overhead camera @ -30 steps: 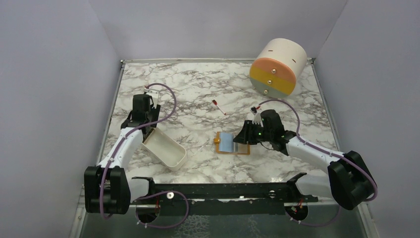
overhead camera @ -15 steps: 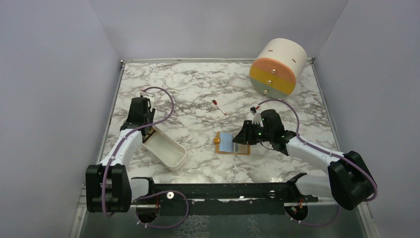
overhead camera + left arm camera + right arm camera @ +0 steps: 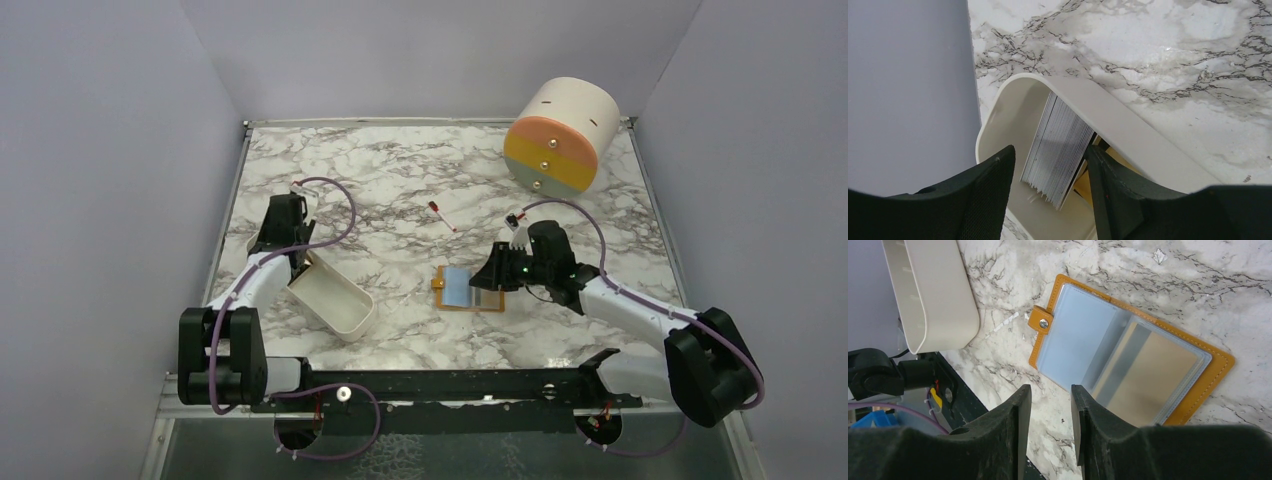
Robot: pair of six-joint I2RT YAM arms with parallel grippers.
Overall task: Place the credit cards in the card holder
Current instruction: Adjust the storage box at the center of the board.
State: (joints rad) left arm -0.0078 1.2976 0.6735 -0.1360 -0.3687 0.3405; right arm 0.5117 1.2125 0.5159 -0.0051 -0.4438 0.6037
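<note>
Straddling the stack of credit cards in the white tray with my left pincer apart, I am holding my right pincer, parted and empty, beside the open card holder on the table, one card apparently sleeved, most seemingly remaining.

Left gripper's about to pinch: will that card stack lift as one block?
Probably not: the card stack shows many separate thin edges, leaning loosely on the white tray wall. Smooth-looking faces could let middle cards slip out.
</note>
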